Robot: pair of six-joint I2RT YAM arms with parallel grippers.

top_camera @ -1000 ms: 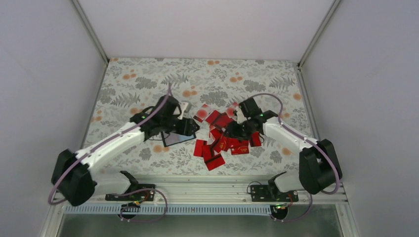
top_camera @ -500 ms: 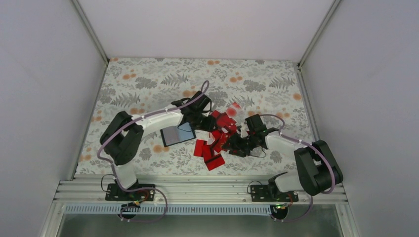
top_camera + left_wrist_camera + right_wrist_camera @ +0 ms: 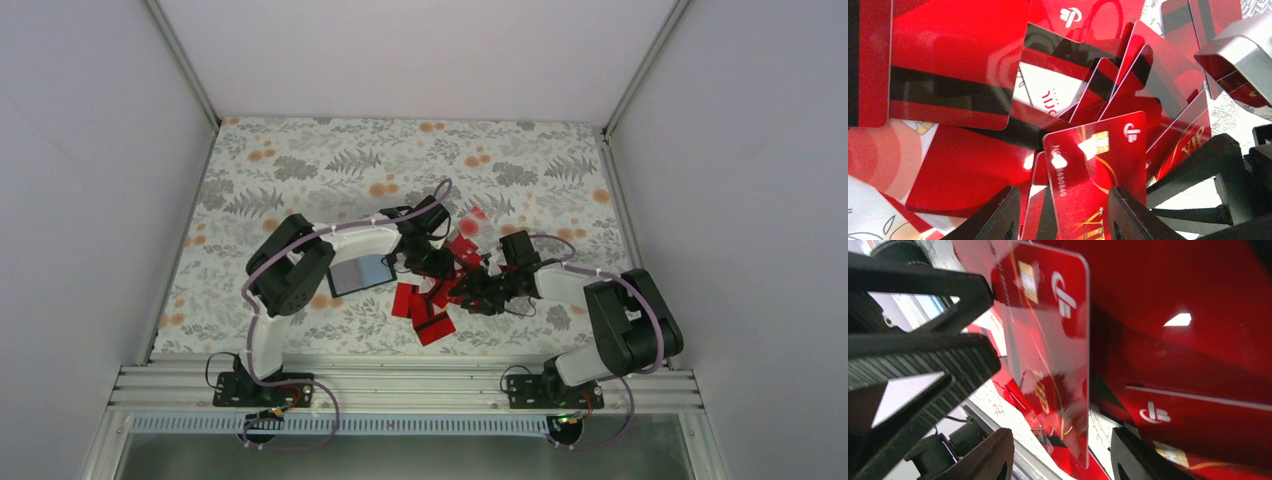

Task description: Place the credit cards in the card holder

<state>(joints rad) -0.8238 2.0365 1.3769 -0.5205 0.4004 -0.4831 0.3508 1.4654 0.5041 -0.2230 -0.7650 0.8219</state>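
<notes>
Several red credit cards (image 3: 425,310) lie heaped mid-table, some propped on edge. The card holder (image 3: 360,272) lies open just left of the heap, its grey-blue inside facing up. My left gripper (image 3: 432,262) is down in the heap's left side. Its jaws are part open around a tilted chip-and-VIP card (image 3: 1098,160), with a gap at that card's left edge. My right gripper (image 3: 470,292) faces it from the right, open. A raised card (image 3: 1048,340) stands between its fingers and touches neither. The left gripper's ribbed fingers (image 3: 923,360) crowd the right wrist view.
A floral cloth (image 3: 300,160) covers the table inside white walls. An aluminium rail (image 3: 400,385) with both arm bases runs along the near edge. The right arm's black fingers (image 3: 1208,160) and a silver part (image 3: 1238,50) sit close beside the left gripper.
My left arm has swung right, off the card holder and into the card heap, and its jaws have narrowed. The right gripper has slid a little nearer.
</notes>
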